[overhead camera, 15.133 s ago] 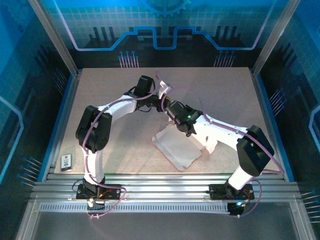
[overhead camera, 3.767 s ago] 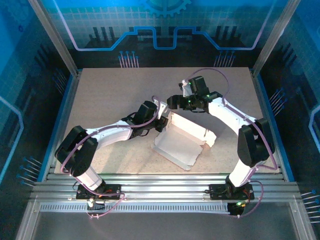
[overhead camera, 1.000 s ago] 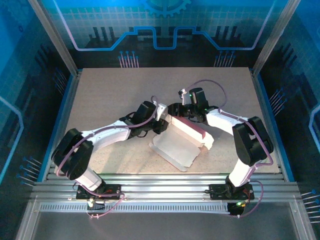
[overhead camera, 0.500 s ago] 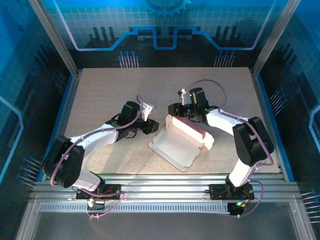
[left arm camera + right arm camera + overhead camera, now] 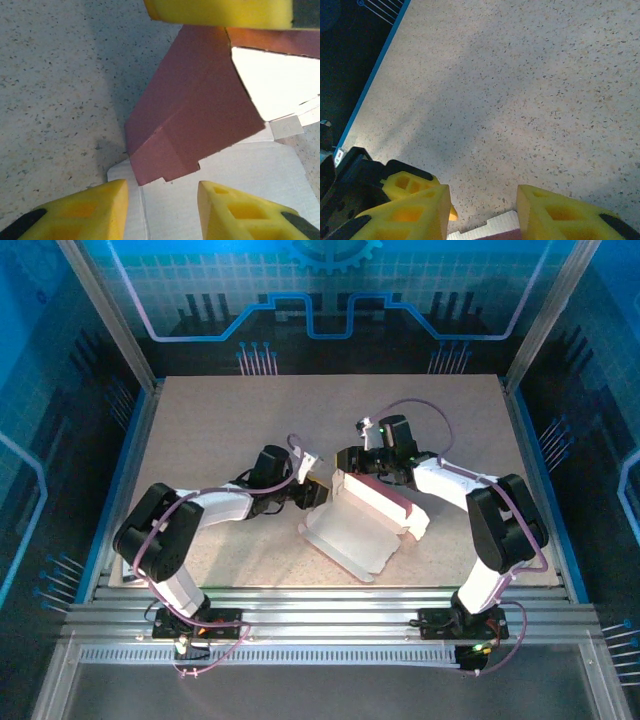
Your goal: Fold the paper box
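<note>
The paper box (image 5: pixel 350 535) lies near the middle of the table (image 5: pixel 220 430), a little towards the near edge. Its pale inner side faces up as a flat sheet, and along the far side of that sheet a pink panel stands raised and tilted.

The left gripper (image 5: pixel 318 495) sits low at the left end of the raised panel. In the left wrist view the left gripper (image 5: pixel 160 192) has its yellow fingers (image 5: pixel 90 210) spread, with nothing between them but the white sheet of the paper box (image 5: pixel 195 110) lying underneath. It is released, and the pink panel's lower corner is just ahead of its fingertips. The speckled table (image 5: pixel 50 75) runs off to the left.

The right gripper (image 5: pixel 348 462) is at the top left corner of the raised panel, just across from the left one. One of its fingers (image 5: pixel 220 12) shows along the upper edge of the panel in the left wrist view. From its own camera the right gripper (image 5: pixel 484 197) has its jaws apart, and the notched edge of the paper box (image 5: pixel 490 231) fills the gap at the bottom of the frame. Whether the pads press on that edge or merely straddle it I cannot tell, since the contact is cut off. Bare table (image 5: pixel 520 75) stretches beyond, and a finger (image 5: pixel 407 182) of the left gripper sits close beside it
</note>
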You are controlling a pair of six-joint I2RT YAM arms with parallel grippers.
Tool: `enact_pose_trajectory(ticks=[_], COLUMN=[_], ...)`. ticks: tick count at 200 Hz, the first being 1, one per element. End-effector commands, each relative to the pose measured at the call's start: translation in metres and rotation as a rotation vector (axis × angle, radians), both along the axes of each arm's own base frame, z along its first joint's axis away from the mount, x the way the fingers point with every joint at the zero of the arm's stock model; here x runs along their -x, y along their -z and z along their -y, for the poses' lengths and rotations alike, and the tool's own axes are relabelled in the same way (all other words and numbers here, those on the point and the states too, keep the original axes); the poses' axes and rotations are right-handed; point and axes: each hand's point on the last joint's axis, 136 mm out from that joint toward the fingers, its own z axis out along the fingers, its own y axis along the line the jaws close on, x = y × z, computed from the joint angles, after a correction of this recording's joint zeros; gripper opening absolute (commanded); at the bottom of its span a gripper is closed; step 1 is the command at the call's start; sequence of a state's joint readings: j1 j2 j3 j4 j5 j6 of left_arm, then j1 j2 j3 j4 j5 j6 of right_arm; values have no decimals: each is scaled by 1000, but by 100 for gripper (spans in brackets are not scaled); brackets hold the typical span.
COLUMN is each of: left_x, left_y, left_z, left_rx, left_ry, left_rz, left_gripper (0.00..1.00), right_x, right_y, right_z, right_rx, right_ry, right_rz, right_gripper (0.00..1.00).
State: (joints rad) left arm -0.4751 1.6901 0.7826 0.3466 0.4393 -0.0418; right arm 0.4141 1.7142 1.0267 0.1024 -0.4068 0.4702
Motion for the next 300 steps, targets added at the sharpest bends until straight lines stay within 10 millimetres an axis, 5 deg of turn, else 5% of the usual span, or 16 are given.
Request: enact_pose_trajectory(ticks=[1, 89, 153, 213, 300], left_x=[-7, -7, 14, -13, -29], left_y=[-18, -16, -28, -14, -11], left_z=[18, 36, 8, -12, 17], left_rx=[47, 38, -20, -62, -9], left_ry=[71, 102, 101, -22, 51], left_rz=[90, 103, 112, 61, 80], left_gripper=[42, 39, 43, 44, 43], right_x=[16, 19, 19, 19, 20], right_y=[18, 18, 17, 16, 16], right_z=[3, 4, 4, 3, 3], right_rx=[45, 39, 45, 40, 38], right_ry=[-19, -15, -15, -20, -24], right_rz=[-80, -96, -92, -88, -92], right_gripper=[38, 29, 29, 28, 28])
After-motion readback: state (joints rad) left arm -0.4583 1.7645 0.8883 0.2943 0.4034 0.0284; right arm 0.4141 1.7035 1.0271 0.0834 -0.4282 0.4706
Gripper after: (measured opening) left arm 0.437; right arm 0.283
